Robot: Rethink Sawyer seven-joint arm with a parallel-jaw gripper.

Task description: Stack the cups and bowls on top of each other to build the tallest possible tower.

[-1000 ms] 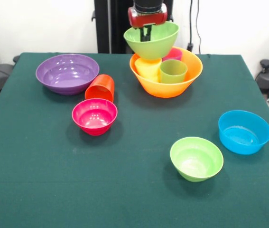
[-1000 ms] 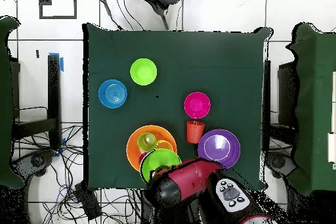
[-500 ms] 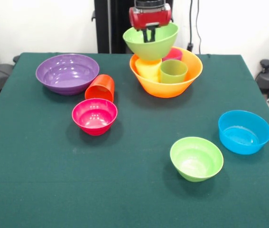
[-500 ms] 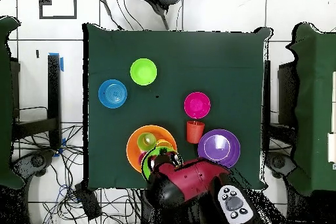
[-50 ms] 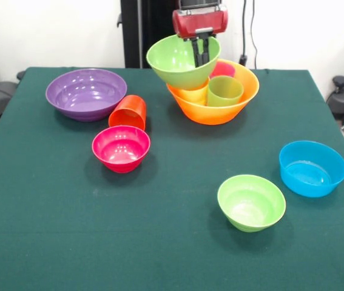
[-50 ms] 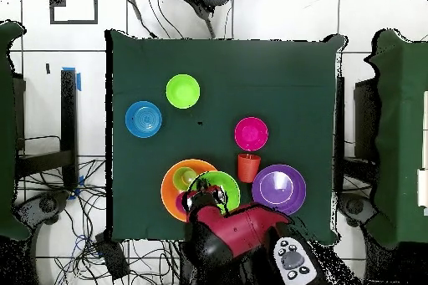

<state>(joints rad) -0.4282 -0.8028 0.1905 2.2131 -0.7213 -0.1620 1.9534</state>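
My gripper (image 5: pixel 201 58) is shut on the rim of the large light green bowl (image 5: pixel 175 63), which hangs tilted over the left side of the large orange bowl (image 5: pixel 220 112). Inside the orange bowl stand a yellow cup (image 5: pixel 191 94), mostly covered, a light green cup (image 5: pixel 224 91) and a magenta cup (image 5: pixel 223 68). An orange-red cup (image 5: pixel 128 112) lies on its side between the purple bowl (image 5: pixel 87 92) and the pink-red bowl (image 5: pixel 121 147). From above, the gripper (image 6: pixel 206 202) sits over the green bowl (image 6: pixel 219 188) beside the orange bowl (image 6: pixel 167 190).
A small light green bowl (image 5: pixel 250 202) and a blue bowl (image 5: pixel 312 168) stand apart on the green table at the front right. In the overhead view they appear as the small green bowl (image 6: pixel 182 91) and the blue bowl (image 6: pixel 144 119).
The large green bowl has shifted left in the front view and tipped over, now covering most of the yellow cup. The gripper has moved slightly right.
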